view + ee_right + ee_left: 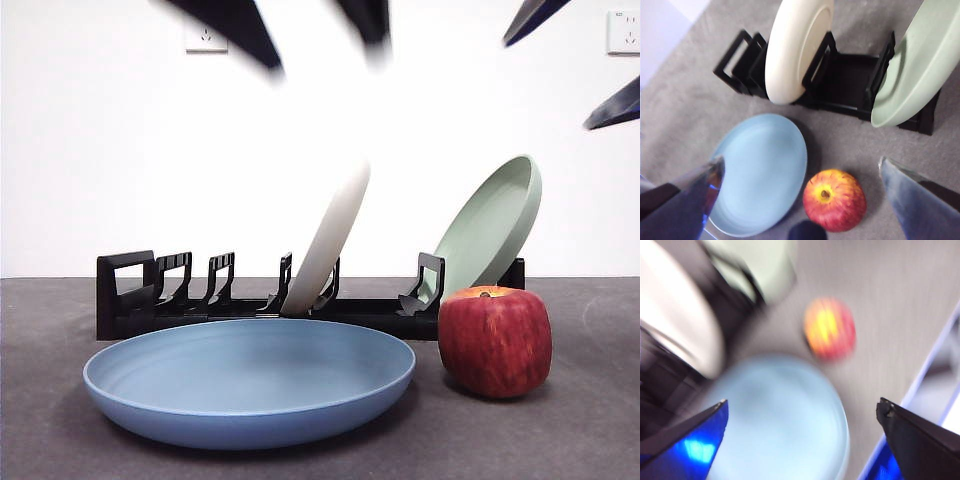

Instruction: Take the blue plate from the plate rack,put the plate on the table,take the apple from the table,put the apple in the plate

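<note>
Blue plate (250, 382): flat on table (590, 440), off the rack (840, 87).
Apple (834, 200): beside it, ungrasped.
Right gripper (800, 200): jaws spread above; descent is next.
Left gripper (802, 440): spread, empty.

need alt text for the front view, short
A blue plate lies flat on the dark grey table with a red apple beside it. Behind them, a black plate rack holds a cream plate and a sage-green plate.
</note>
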Tool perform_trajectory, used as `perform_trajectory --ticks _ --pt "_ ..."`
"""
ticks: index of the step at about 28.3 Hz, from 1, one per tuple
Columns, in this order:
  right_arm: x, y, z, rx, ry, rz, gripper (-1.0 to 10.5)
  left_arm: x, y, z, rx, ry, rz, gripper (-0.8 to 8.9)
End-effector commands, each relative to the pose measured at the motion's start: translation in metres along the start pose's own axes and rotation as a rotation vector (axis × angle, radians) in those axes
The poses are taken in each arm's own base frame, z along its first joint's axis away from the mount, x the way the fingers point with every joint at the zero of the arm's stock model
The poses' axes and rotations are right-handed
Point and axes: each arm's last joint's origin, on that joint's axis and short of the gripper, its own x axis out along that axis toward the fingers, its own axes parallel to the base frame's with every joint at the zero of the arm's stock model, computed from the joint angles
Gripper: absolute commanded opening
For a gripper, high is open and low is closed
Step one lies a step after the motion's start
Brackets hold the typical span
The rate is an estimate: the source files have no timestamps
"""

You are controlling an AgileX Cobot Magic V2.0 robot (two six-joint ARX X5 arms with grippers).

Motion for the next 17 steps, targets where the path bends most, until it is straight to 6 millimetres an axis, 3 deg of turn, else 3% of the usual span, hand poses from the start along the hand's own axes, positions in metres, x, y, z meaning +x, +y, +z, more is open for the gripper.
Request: perform_trajectory --ticks 1,7,10,12,17 --pt "0.012 0.007 -0.003 -0.066 0.057 -0.039 5.7 -0.044 0.016 0.014 -0.059 -0.138 0.032 4.99" --pt "0.049 0.018 -0.014 -0.173 0.206 -0.146 6.1 -0.126 0.042 0.032 -0.14 -0.362 0.087 4.99" --pt "0.078 0.024 -0.02 -0.23 0.313 -0.186 6.1 -0.165 0.052 0.035 -0.169 -0.444 0.098 4.99" --pt "0.095 0.025 -0.023 -0.28 0.37 -0.238 6.1 -0.175 0.055 0.034 -0.172 -0.455 0.097 4.99" --pt "0.128 0.016 -0.039 -0.297 0.514 -0.267 6.0 -0.174 0.055 0.028 -0.168 -0.403 0.097 4.99"
